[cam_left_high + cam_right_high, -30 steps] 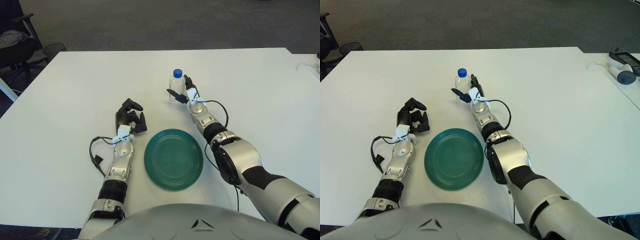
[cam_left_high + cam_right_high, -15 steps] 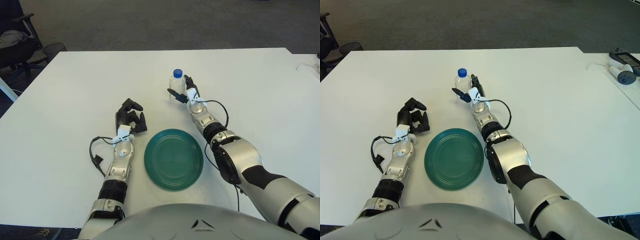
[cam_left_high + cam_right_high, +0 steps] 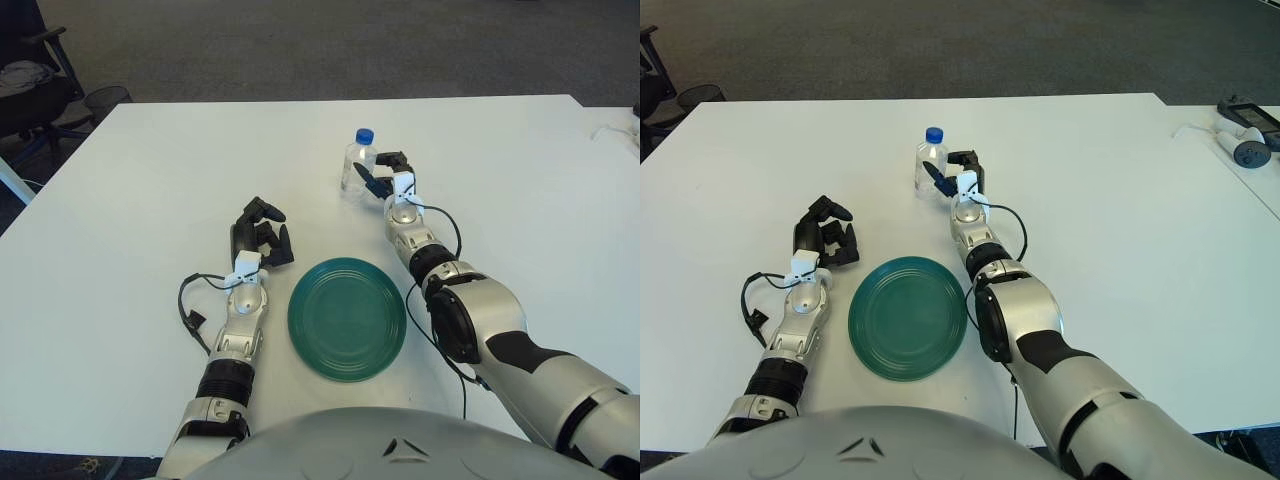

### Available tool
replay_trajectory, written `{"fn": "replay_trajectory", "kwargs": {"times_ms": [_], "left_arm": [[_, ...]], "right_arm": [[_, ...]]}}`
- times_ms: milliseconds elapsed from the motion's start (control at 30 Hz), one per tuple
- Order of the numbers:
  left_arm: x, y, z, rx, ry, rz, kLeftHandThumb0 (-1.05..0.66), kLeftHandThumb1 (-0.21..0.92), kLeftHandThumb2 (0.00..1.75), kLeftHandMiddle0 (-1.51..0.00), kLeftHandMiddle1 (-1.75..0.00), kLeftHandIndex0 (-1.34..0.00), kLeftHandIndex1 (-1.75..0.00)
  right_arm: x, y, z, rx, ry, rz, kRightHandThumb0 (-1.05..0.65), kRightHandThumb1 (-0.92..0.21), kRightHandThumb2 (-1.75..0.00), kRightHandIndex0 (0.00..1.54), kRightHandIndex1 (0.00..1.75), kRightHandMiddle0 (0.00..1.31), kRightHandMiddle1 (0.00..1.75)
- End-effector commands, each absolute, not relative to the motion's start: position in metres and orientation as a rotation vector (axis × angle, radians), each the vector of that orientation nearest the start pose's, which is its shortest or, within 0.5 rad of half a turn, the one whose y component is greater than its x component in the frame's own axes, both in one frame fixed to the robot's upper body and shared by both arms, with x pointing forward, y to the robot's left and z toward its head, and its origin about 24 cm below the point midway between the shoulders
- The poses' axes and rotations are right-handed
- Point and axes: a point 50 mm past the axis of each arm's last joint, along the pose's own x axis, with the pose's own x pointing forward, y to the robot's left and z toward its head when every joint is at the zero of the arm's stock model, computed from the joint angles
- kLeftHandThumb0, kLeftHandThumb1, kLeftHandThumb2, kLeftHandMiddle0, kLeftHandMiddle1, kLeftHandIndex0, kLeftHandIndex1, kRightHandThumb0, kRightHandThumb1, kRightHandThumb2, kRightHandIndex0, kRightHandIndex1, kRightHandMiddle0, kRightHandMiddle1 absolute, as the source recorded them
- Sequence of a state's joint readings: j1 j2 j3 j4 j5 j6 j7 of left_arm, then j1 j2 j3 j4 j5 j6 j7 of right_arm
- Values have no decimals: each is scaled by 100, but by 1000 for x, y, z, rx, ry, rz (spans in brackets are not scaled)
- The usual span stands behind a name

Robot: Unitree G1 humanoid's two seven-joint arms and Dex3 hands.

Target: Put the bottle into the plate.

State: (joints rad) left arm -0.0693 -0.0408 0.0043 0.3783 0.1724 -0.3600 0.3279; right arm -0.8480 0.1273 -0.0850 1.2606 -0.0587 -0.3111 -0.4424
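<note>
**Fingers beside the bottle, not clearly on it**

Fingers of our right hand [image 3: 385, 172] curl just right of the bottle [image 3: 358, 162]; we cannot tell if they grip it. Clear, blue-capped, no readable label, it stands upright at 12 o'clock from the green plate [image 3: 347, 318]. Our left hand [image 3: 262, 232] shows curled, empty, at the plate's 10 o'clock.

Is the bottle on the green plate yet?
Not yet. The bottle stands upright on the table, beyond the plate, which holds nothing. The right hand is right beside the bottle; a grip isn't clear. The left hand shows left of the plate. Grasping, carrying and placing remain.
</note>
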Motion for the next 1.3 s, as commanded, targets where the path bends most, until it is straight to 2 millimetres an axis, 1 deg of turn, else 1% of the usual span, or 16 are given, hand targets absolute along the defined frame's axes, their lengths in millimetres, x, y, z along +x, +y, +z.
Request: {"fn": "replay_trajectory", "kwargs": {"times_ms": [0,133,333,833,1267], "left_arm": [[249,147,-7,142,11,255,-54,14,153,-127,-175,-76,-175],[248,146,-8,133,7,249,-55,13,154,-127,-175,-76,-175],[248,145,-7,129,2,253,-55,13,154,-127,-175,-76,-175],[248,143,-8,119,13,252,-54,14,154,-127,-175,-76,-175],[247,143,-7,128,11,264,-55,13,154,-127,-175,-76,-175]], "right_arm": [[356,-39,47,58,128,-161,-17,-44,-94,105,174,85,174],[357,-39,49,62,122,-165,-13,-42,-104,113,175,90,175],[358,-39,50,53,111,-149,-12,-42,-109,117,175,92,175],[356,-39,46,39,119,-126,-9,-38,-118,121,175,96,175],[355,-39,44,26,125,-117,-8,-36,-120,121,175,97,175]]}}
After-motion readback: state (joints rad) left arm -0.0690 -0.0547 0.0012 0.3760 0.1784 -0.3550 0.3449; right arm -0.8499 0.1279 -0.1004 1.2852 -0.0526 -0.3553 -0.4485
